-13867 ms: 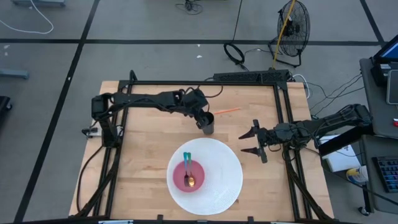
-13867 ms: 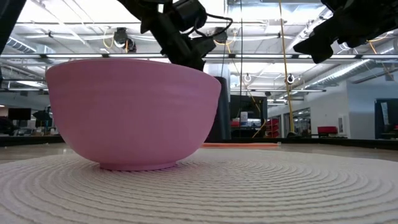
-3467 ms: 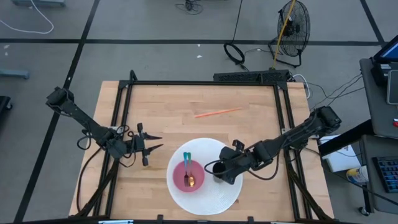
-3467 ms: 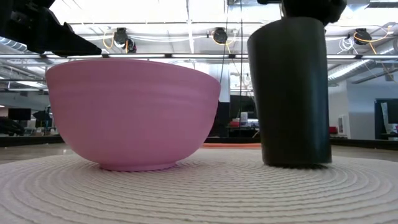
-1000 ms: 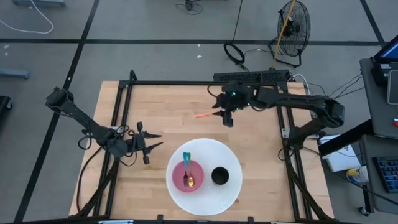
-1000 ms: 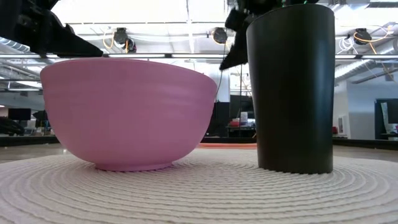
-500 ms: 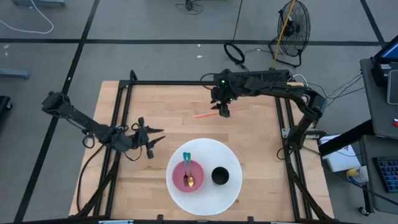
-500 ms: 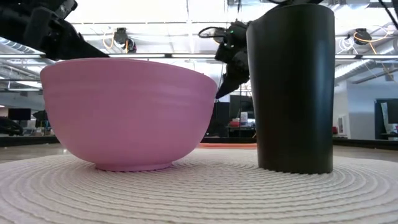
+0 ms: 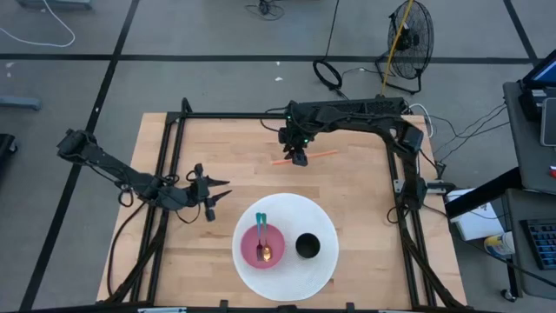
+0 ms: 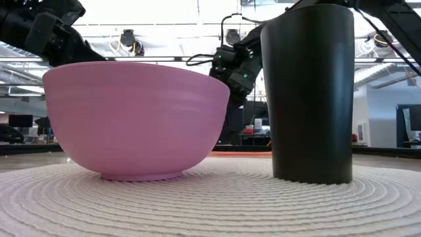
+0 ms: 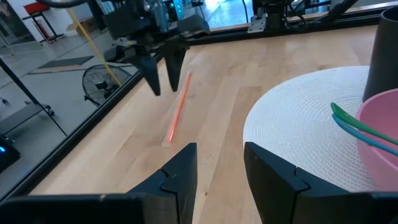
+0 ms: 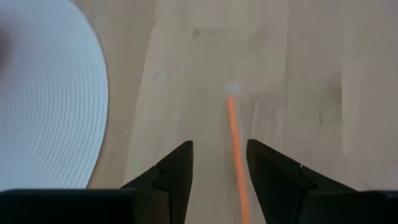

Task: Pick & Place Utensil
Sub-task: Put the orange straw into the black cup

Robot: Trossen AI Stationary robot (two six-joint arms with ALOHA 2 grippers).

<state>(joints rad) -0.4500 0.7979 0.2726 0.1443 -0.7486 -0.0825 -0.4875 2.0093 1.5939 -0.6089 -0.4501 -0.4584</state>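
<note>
A thin orange straw (image 9: 306,156) lies flat on the wooden table, far of the white woven placemat (image 9: 321,222). My right gripper (image 9: 298,159) hangs open just above the straw's left half, fingers slanting down. In the right wrist view the straw (image 12: 235,146) runs up between the two fingers of that gripper (image 12: 219,146) without touching them. On the placemat stand a pink bowl (image 9: 263,246), holding a teal utensil (image 9: 261,219) and a spoon (image 9: 266,250), and a black cup (image 9: 306,246). My left gripper (image 9: 224,193) waits open, left of the placemat.
Black frame rails (image 9: 287,116) run along the table's far, left and right edges. Bare wood lies between the straw and the placemat. In the low view the bowl (image 10: 131,118) and the cup (image 10: 306,92) stand side by side, with the right gripper (image 10: 230,69) beyond them.
My right gripper has gone toward the table's left edge and come down over the orange straw, tipping further downward; its fingers have stayed open. My left gripper has swung toward the left and near edges. The straw and bowl have not moved, but the cup has moved onto the placemat.
</note>
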